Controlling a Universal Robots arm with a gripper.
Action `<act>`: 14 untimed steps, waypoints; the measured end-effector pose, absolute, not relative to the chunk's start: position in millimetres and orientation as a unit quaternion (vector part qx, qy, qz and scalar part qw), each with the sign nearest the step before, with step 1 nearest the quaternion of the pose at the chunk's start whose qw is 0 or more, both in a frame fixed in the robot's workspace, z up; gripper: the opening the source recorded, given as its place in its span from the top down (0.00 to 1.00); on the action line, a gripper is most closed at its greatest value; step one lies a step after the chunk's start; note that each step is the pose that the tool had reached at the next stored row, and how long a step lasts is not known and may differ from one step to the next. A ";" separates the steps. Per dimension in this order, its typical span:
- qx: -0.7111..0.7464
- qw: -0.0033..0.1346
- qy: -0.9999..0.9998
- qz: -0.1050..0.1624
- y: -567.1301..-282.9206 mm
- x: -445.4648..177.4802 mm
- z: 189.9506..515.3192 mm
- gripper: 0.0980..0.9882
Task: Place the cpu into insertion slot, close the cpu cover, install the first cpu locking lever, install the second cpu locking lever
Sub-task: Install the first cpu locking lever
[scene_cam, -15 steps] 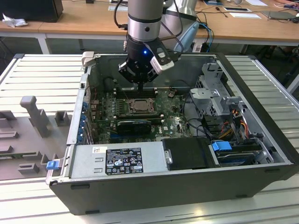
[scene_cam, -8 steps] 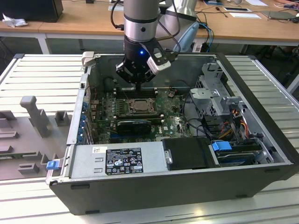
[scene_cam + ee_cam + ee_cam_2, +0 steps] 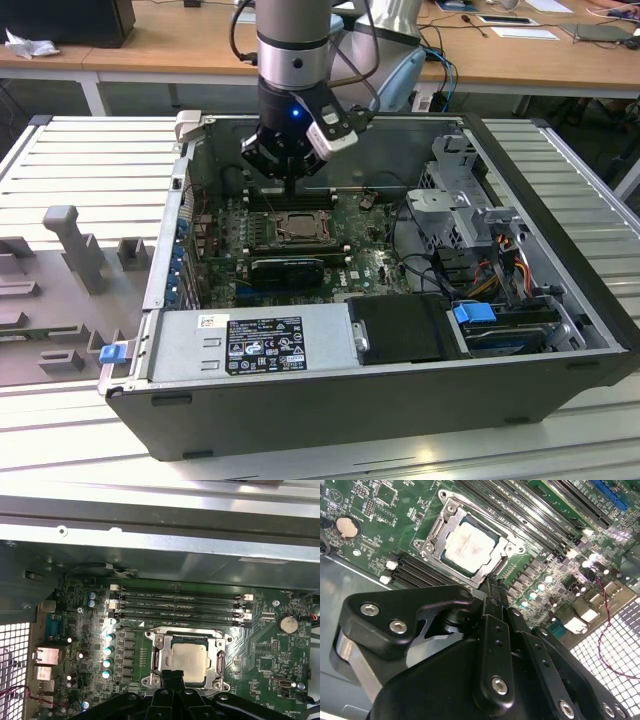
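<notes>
The cpu (image 3: 470, 545), a pale square chip, lies seated in the insertion slot (image 3: 275, 228) on the green board inside the open computer case. The silvery cpu cover (image 3: 165, 642) lies flat around it, with the chip's face showing through its middle opening. My black gripper (image 3: 492, 582) is shut with nothing in it. Its narrow tip hangs at the socket's edge, seen at the cover's rim in the first wrist view (image 3: 175, 676). In the exterior view the gripper (image 3: 291, 185) points straight down just behind the socket. I cannot tell whether the tip touches the metal.
Long black memory slots (image 3: 180, 605) run beside the socket. A coin cell (image 3: 288, 624) sits on the board. The power supply (image 3: 250, 340), a drive cage (image 3: 470, 200) and loose cables (image 3: 500, 270) crowd the case. Grey fixtures (image 3: 75, 240) stand at the exterior view's left.
</notes>
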State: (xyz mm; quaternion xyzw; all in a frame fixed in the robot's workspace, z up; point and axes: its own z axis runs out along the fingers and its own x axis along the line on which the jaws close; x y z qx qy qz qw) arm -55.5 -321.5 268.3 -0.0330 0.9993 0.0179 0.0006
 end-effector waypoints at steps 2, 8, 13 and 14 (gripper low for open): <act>-0.033 0.001 0.999 0.018 -321.5 -56.5 268.3 0.99; -0.033 0.001 0.999 0.018 -321.5 -62.4 268.3 0.99; -0.033 0.001 0.999 0.020 -321.5 -73.8 267.8 0.99; -0.033 0.001 0.999 0.020 -321.5 -78.0 267.7 0.99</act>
